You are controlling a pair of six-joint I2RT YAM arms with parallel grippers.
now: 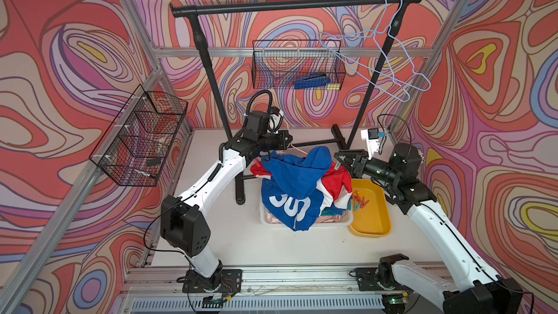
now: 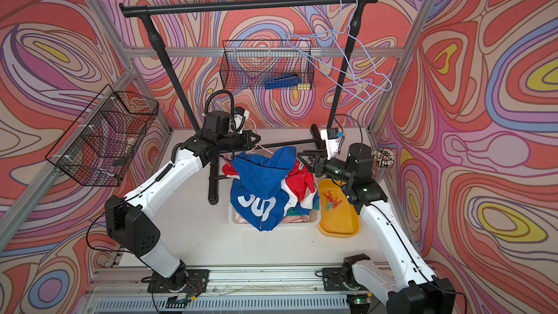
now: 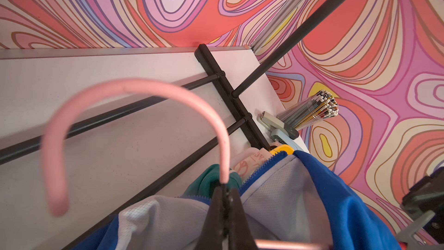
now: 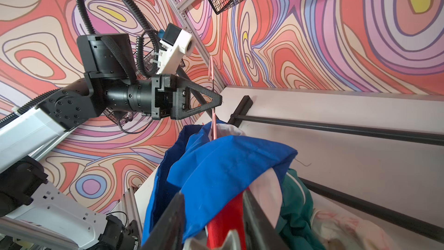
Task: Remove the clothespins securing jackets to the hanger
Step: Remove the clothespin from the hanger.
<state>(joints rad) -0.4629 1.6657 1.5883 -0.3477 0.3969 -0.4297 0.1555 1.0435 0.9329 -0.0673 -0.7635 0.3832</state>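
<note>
Jackets point(image 1: 294, 188): blue-red-white hooded one topmost, teal and pink beneath, heaped in white basket point(image 1: 302, 227) on worktop point(image 1: 241, 243).
Clothespins point(image 1: 360, 202): orange, coral, teal, loose in yellow tray point(image 1: 373, 223).
Right fingers point(image 4: 173, 217): straddling red fabric; grip cannot be told.
Left fingers point(image 3: 213, 217): clamped on pink hanger point(image 3: 134, 87).

Large white lettering stands on the blue panel of the blue, red and white hooded fabric jacket point(image 1: 288, 206) point(image 2: 256, 206), toward its 6 o'clock edge. It lies upright in both top views and ends in "S". Red print on the pale pink fabric jacket point(image 3: 249, 162) is too hidden to read.
</note>
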